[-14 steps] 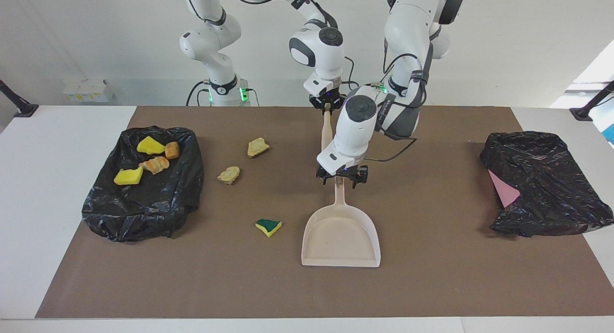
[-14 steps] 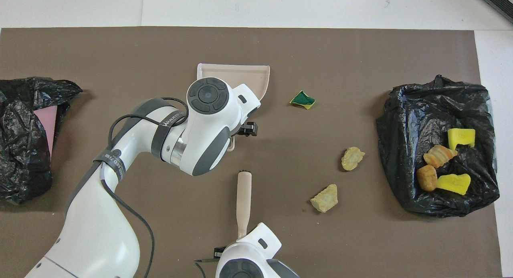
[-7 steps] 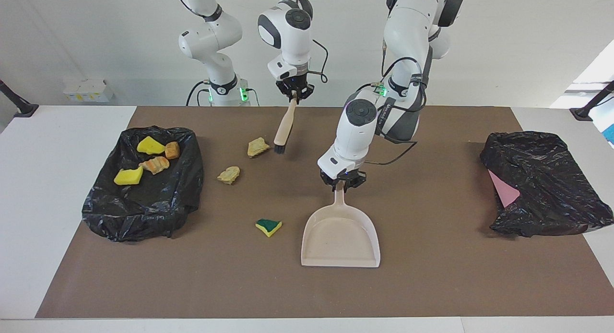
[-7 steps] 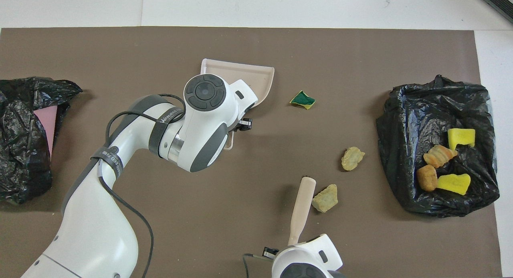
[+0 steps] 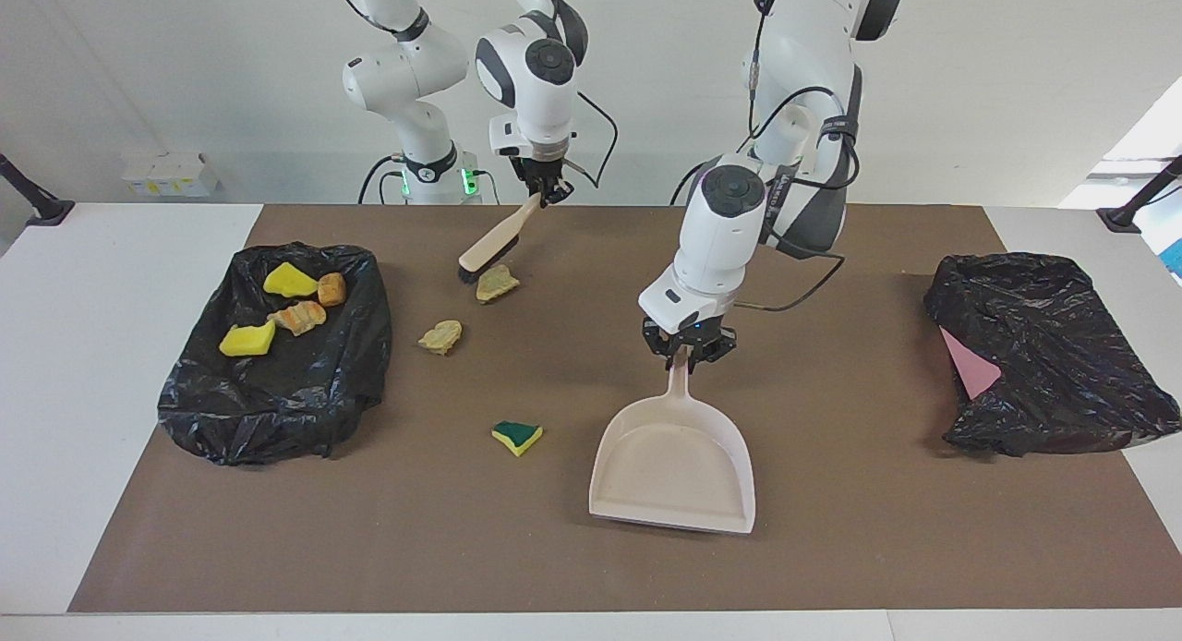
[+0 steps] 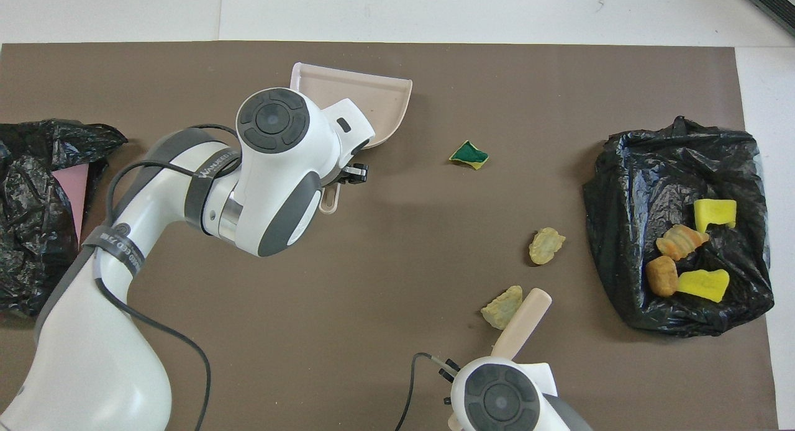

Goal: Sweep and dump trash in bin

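Observation:
My left gripper is shut on the handle of the beige dustpan, held low over the mat's middle; the pan also shows in the overhead view. My right gripper is shut on the handle of the beige hand brush, tilted, with its bristles beside a tan scrap. A second tan scrap and a green-and-yellow sponge wedge lie loose on the mat. Several scraps, yellow and orange-brown, lie in the black bin bag.
A second black bag with a pink sheet in it lies at the left arm's end of the table. The brown mat covers the table's middle.
My right gripper has swung the brush from beside the dustpan handle toward the bin bag's end, down to the tan scrap. My left gripper has shifted and turned the dustpan slightly.

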`<state>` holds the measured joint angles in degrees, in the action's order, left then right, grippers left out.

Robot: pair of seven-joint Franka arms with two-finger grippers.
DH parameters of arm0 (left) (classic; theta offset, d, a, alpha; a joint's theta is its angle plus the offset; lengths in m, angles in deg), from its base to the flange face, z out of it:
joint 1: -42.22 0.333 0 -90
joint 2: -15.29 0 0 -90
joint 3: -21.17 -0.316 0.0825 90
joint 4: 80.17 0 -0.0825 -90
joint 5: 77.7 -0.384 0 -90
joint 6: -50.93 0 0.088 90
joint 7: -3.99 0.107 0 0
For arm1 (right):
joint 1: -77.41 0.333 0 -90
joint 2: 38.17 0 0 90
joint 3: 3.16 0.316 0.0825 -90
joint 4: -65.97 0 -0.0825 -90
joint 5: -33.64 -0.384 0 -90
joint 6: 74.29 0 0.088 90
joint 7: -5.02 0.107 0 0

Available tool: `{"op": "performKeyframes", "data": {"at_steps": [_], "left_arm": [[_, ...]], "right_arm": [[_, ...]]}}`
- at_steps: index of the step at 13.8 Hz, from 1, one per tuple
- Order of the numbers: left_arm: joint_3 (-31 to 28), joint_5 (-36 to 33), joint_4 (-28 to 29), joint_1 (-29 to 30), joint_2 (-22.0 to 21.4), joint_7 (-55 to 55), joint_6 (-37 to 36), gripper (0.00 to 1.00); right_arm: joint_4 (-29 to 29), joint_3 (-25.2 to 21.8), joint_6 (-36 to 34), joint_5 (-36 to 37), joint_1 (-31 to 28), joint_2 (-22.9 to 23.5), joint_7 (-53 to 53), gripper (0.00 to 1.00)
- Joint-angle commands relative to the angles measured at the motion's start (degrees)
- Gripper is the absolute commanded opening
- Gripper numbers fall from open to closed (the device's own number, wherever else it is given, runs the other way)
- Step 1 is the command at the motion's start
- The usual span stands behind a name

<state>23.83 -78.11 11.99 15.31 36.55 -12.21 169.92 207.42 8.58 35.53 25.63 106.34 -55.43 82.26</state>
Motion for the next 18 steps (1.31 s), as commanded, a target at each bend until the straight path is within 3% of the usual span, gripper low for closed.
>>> {"op": "performKeyframes", "data": {"at_steps": [1, 5, 8, 10, 15, 18], "left_arm": [[0.15, -0.56, 0.39, 1.41, -3.41, 4.31, -3.75, 0.0], [0.16, -0.39, 1.79, 2.56, -8.5, 15.99, -9.81, 0.0], [0.16, -0.21, 7.4, 3.88, -13.16, 25.75, -9.82, 0.0], [0.16, -0.21, 10.39, 5.01, -15.36, 33.82, -10.7, 0.0], [0.07, -0.21, 21.37, 8.62, -22.03, 53.86, -11.41, 0.0], [0.07, -0.21, 26.31, 9.51, -24.68, 61.26, -10.62, 0.0]], "right_arm": [[1.11, 0.65, 0.22, -4.8, -2.47, -0.76, 1.69, 0.0], [1.55, 0.74, 6.98, -7.99, -2.13, 3.81, 0.99, 0.0], [0.68, 0.65, 11.45, -7.9, -2.39, 5.65, -2.51, 0.0], [-2.56, 0.48, 14.71, -7.64, -3.44, 9.25, -7.43, 0.0], [-13.46, 0.39, 15.08, -5.45, -10.11, 17.69, -15.79, 0.0], [-19.87, 0.3, 8.25, 2.17, -11.17, 19.46, -16.42, 0.0]]}}
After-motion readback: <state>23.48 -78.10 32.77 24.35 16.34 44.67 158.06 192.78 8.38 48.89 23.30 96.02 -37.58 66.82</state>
